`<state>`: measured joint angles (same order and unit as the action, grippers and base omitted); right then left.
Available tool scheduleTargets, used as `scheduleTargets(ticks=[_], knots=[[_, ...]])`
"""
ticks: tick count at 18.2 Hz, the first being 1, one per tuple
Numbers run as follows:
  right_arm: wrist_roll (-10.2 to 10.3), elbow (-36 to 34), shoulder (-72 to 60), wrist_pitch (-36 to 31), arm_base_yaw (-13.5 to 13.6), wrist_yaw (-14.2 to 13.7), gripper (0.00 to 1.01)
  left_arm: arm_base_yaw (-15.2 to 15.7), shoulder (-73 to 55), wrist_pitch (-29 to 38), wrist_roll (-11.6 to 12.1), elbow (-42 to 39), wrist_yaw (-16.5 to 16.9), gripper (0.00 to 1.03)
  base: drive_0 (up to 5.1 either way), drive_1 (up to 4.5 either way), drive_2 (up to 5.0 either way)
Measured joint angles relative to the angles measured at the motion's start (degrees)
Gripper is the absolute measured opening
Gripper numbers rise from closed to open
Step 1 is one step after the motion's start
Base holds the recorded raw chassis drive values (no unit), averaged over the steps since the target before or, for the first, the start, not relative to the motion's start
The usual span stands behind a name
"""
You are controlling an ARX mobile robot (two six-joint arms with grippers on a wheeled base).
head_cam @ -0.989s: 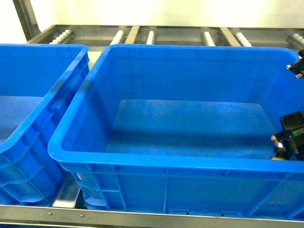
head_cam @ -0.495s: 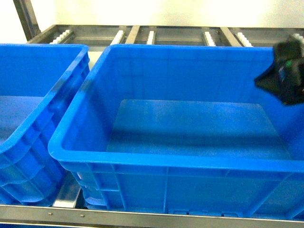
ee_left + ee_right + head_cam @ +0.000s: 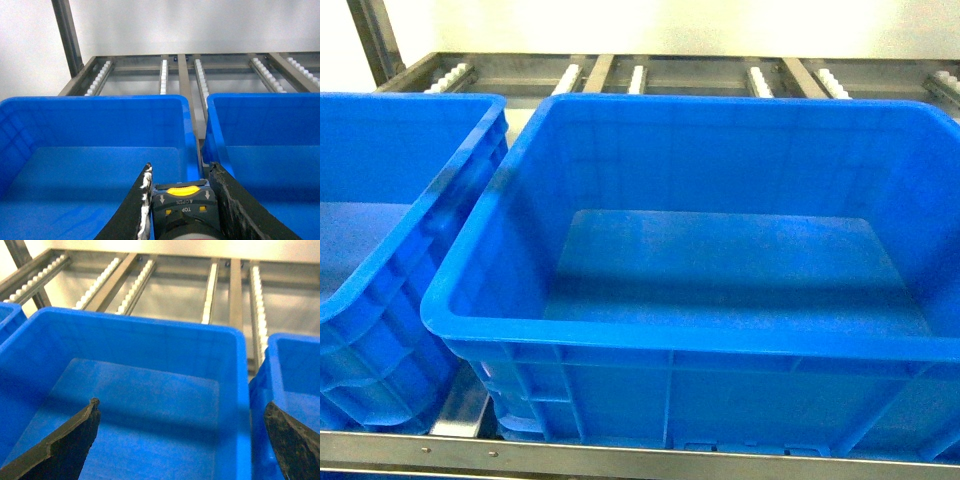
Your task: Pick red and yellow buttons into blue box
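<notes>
R gripper (image 3: 180,440) | left head view (was at blue box (image 3: 620,340) R edge) | jaws wide

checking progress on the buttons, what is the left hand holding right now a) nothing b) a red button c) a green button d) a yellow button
b: in the left wrist view the left hand has its fingers closed on either side of a dark boxy switch with a red cap, the red button, above a blue crate.
</notes>
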<state>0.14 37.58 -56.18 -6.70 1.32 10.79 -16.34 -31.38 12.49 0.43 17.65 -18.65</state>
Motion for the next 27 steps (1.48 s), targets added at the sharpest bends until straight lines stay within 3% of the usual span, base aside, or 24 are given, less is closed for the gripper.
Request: scheduleTargets(ticks=[2, 5, 8, 10, 16, 19, 21, 23, 25, 27], knots=[[-0.09, -5.07, 6.29, -0.46, -2.80, 0.63, 0.98, 0.00, 0.00, 0.00, 0.00, 0.00, 0.00, 0.27, 0.0, 0.00, 0.0], [-0.13, -12.39, 9.62, -0.02, -2.80, -0.09, 0.98, 0.00, 0.00, 0.00, 0.00, 0.00, 0.00, 0.27, 0.0, 0.00, 0.0], [0.74, -19.26, 14.43, 1.55, -0.81, -4.68, 0.98, 0.00, 0.00, -0.02, 0.00, 0.00, 0.00, 0.27, 0.0, 0.00, 0.0], [0.02, -23.76, 22.47, 1.84, 4.59, -12.31, 0.98, 0.00, 0.00, 0.00, 0.00, 0.00, 0.00, 0.27, 0.0, 0.00, 0.0], [-1.22, -24.15, 23.30, 1.90, 5.38, -13.70, 0.98, 0.59, -2.58, 3.30, 0.00, 0.66, 1.40, 0.27, 0.0, 0.00, 0.0], [-1.25, -24.15, 23.30, 1.90, 5.38, -13.70, 0.98, 1.68, -12.11, 10.95, 1.07, 5.68, 7.61, 0.27, 0.0, 0.00, 0.0], [-1.25, -24.15, 23.30, 1.88, 5.38, -13.70, 0.98, 1.68, -23.39, 15.72, 5.09, 10.51, 16.79, 0.27, 0.0, 0.00, 0.0], [-1.25, -24.15, 23.30, 1.88, 5.38, -13.70, 0.98, 1.49, -28.11, 15.80, 7.78, 12.66, 19.67, 0.27, 0.0, 0.00, 0.0], [-1.25, -24.15, 23.30, 1.88, 5.38, -13.70, 0.98, 1.51, -41.46, 15.63, 12.44, 19.78, 25.62, 0.27, 0.0, 0.00, 0.0], [-1.25, -24.15, 23.30, 1.88, 5.38, -13.70, 0.98, 3.06, -53.59, 12.09, 13.81, 28.48, 29.48, 0.27, 0.0, 0.00, 0.0]])
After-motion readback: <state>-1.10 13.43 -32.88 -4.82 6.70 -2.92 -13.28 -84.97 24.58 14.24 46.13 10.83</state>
